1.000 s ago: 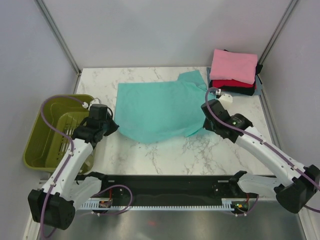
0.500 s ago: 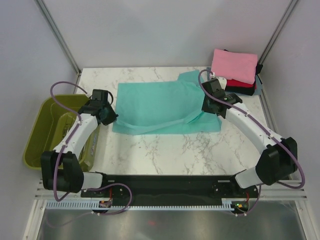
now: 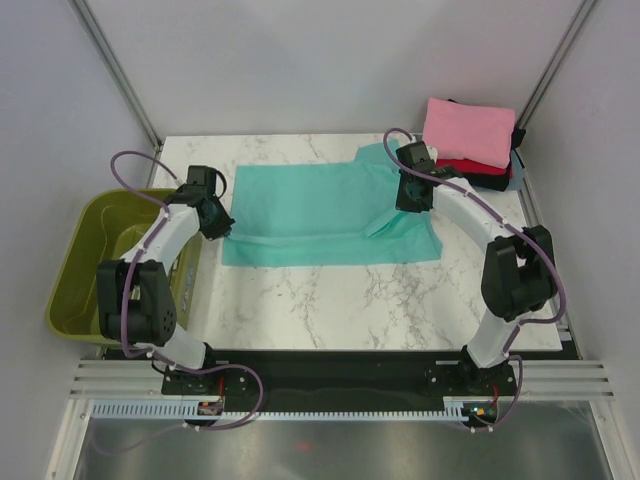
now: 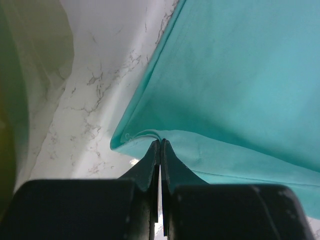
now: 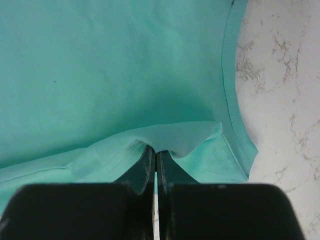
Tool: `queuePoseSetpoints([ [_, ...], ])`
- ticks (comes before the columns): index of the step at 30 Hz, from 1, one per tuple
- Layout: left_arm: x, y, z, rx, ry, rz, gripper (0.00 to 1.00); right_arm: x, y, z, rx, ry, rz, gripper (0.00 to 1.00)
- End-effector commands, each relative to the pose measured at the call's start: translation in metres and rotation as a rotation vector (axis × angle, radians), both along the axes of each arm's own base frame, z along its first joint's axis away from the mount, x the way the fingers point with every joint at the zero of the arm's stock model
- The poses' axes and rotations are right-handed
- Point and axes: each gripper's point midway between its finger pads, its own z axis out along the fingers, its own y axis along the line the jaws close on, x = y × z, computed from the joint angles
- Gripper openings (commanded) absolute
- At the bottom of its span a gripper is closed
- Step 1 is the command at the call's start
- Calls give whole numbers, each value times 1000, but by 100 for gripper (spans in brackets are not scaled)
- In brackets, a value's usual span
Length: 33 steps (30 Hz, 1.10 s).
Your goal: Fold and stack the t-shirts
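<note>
The teal t-shirt (image 3: 300,200) lay spread flat across the middle of the marble bench (image 3: 330,300), its near part doubled over into a band along the front edge. The left pincer (image 4: 160,144) was pressed together on the shirt's left edge, nipping a small pucker of teal cloth between its tips at the corner of the fold. The olive-green basket (image 3: 80,270) sat just beside that arm at the bench's left side. The right pincer (image 5: 154,150) was likewise pinching the shirt on its right side, with a raised flap of cloth gathered at its tips and the hemmed edge running past just to the right. Both arms reached inward from opposite sides of the garment. At the far right corner of the bench, apart from the teal shirt, stood a stack of folded shirts: a pink shirt (image 3: 468,130) on top, a red shirt (image 3: 470,167) under it and a black shirt (image 3: 495,182) lower down.
</note>
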Motion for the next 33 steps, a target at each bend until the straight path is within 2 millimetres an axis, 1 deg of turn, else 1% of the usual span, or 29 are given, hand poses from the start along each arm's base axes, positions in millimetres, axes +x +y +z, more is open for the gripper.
queuePoseSetpoints([
  [1,21,8,5,43,-27,-15,2,22,3,6,9,-38,14,0],
  [2,26,7,0,36,-11,-16,2,25,-1,0,4,-27,2,0],
  [5,33,3,-7,20,5,-18,2,37,-8,-1,12,-33,-22,0],
  [6,38,2,-12,12,16,-22,2,40,-9,-8,8,-16,-22,0],
  [7,41,1,-15,7,24,-26,2,44,-11,-9,5,-16,-27,0],
  [8,48,0,-12,4,17,-31,2,52,-12,-10,12,-17,-31,3],
  [9,50,0,-13,5,26,-31,3,56,-13,-10,16,-17,-27,9],
  [10,51,2,-17,3,43,-23,3,62,-12,-9,17,-22,-15,35],
  [11,56,3,-11,2,37,-15,6,76,-13,-7,20,-34,-18,45],
  [13,63,4,1,-27,19,2,16,89,-13,-3,32,-36,10,56],
  [14,70,3,16,-39,-15,4,29,107,-13,6,58,-64,25,59],
  [15,73,0,27,-55,-42,-4,38,109,-9,9,87,-50,47,62],
  [16,75,-2,43,-63,-81,-6,50,121,-7,28,104,-94,57,66],
  [18,80,-5,67,-80,-133,-19,56,123,-7,42,114,-109,80,67],
  [19,79,-6,77,-79,-156,-26,60,120,-7,47,114,-114,86,67],
  [20,79,-6,94,-74,-193,-35,61,112,-9,64,117,-143,92,68],
  [21,75,-4,102,-65,-204,-35,61,108,-10,71,119,-161,92,68],
  [22,73,-4,108,-59,-220,-40,62,92,-14,53,108,-119,88,68],
  [23,68,-4,112,-55,-224,-48,62,80,-18,74,112,-161,81,68],
  [24,61,-4,125,-53,-256,-49,62,73,-20,75,123,-179,67,68],
  [25,56,-7,126,-58,-259,-56,61,48,-25,43,124,-106,54,70],
  [26,48,-10,123,-66,-253,-58,61,33,-26,57,154,-141,54,71],
  [27,40,-14,132,-81,-278,-65,61,25,-25,53,189,-148,42,72],
  [28,33,-21,135,-93,-290,-76,61,-1,-30,21,199,-71,24,72],
  [29,23,-25,123,-103,-269,-77,61,-15,-26,26,245,-80,43,73],
  [30,15,-29,129,-108,-298,-88,61,-24,-26,19,263,-75,42,73],
  [31,10,-40,127,-117,-311,-115,61,-47,-34,-8,274,-12,8,73],
  [32,-1,-44,108,-124,-275,-117,61,-56,-37,-6,292,-26,-1,73],
  [33,-6,-49,103,-130,-274,-130,61,-61,-42,-12,301,-35,-21,72],
])
